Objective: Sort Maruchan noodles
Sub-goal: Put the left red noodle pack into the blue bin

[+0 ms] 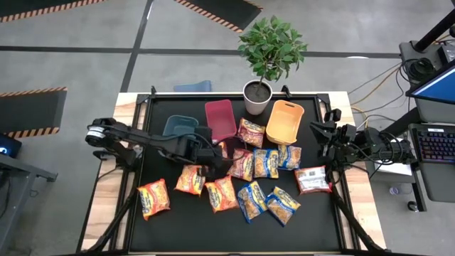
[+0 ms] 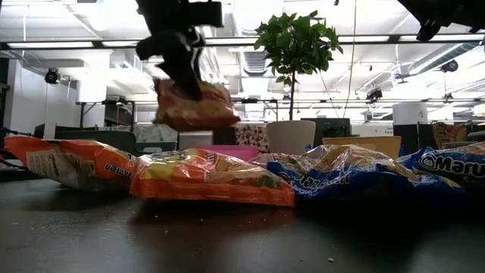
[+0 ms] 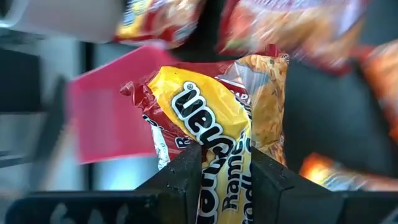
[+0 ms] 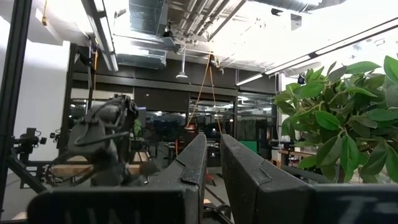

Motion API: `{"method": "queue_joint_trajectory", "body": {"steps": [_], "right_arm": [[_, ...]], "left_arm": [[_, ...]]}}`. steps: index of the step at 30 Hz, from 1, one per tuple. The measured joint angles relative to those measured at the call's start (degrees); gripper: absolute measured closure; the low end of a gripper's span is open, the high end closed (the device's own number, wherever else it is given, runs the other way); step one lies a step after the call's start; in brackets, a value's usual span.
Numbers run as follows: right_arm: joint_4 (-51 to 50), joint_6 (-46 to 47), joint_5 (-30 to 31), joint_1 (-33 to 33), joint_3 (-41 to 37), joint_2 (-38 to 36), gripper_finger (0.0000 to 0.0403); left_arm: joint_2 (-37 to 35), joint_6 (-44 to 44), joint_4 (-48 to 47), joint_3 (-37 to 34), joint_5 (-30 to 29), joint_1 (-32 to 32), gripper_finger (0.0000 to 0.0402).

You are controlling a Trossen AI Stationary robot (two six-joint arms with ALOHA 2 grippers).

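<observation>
left gripper (image 3: 225, 177) clamped red-maroon packet (image 3: 205, 118) by its edge, lifted | packet light, crinkly, slippery | right gripper (image 4: 212, 163) shut, empty, at the right side

noodles (image 1: 245, 181): about a dozen packets scattered on mat | one red-yellow packet (image 3: 205, 118) lifted (crinkled)

Grey floor (image 1: 78, 67) around table, dark seam lines across it. Black mats with orange hazard-stripe edging (image 1: 28, 110) at left and along far side. Desk with laptop (image 1: 435, 92) and keyboard (image 1: 431, 144) at right, cables trailing nearby. Ceiling open: exposed ducts (image 4: 186, 18), white beams, strip lights (image 2: 53, 45). Glass partitions (image 4: 161, 118) and desks with monitors beyond.
</observation>
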Motion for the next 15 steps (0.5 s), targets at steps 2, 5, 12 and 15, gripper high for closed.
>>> {"method": "queue_joint_trajectory", "body": {"steps": [2,5,12,15], "right_arm": [[0.0,0.0,0.0,0.0,0.0,0.0,0.0364],[0.0,0.0,0.0,0.0,0.0,0.0,0.0364],[0.0,0.0,0.0,0.0,0.0,0.0,0.0364],[0.0,0.1,0.0,0.0,0.0,0.0,0.0364]], "left_arm": [[-0.1,1.5,-5.6,2.0,-4.9,0.1,0.0323],[-0.5,2.1,-14.2,3.1,-16.0,0.4,0.0323],[-4.8,3.1,-19.3,-5.2,-26.8,3.2,0.0323],[-8.2,3.6,-17.4,-11.5,-26.7,5.2,0.0323]]}}
